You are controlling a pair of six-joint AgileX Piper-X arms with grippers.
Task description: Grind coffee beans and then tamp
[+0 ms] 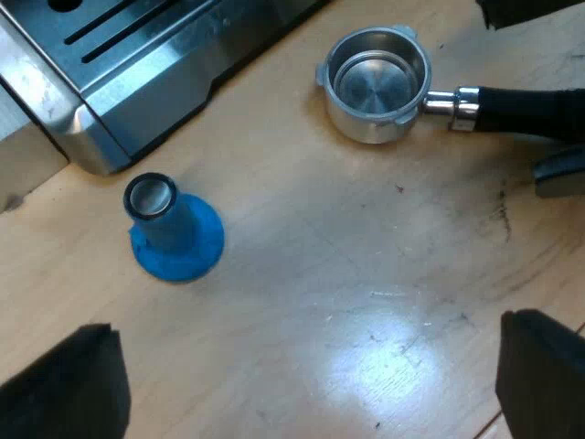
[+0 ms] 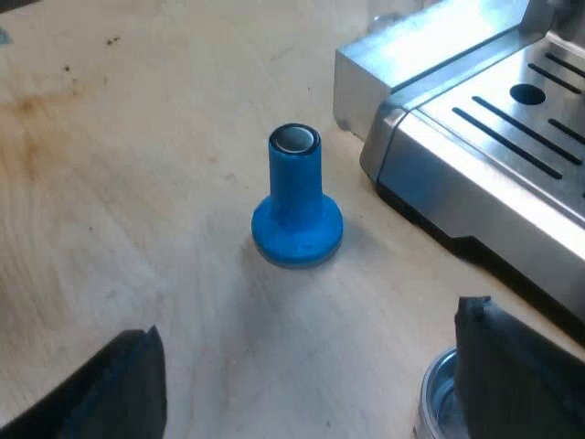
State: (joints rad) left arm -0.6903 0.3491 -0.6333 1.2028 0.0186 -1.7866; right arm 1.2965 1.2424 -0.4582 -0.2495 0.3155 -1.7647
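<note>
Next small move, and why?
Probably ease the open right end effector onto the handle of the holder and grip it: the holder lies loose on the table, basket empty, so it needs grounds before the blue tamper gets used.

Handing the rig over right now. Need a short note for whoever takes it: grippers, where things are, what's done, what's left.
Left gripper: open, empty, above the table near the blue tamper and the metal holder.
Right gripper: open, empty, with the metal holder's rim beside one finger.
Blue tamper: upright on its base on the table, close to the espresso machine.
Metal holder: loose on the table, basket empty.
Done: nothing visible yet.
Left: grind into the metal holder, then tamp.
</note>
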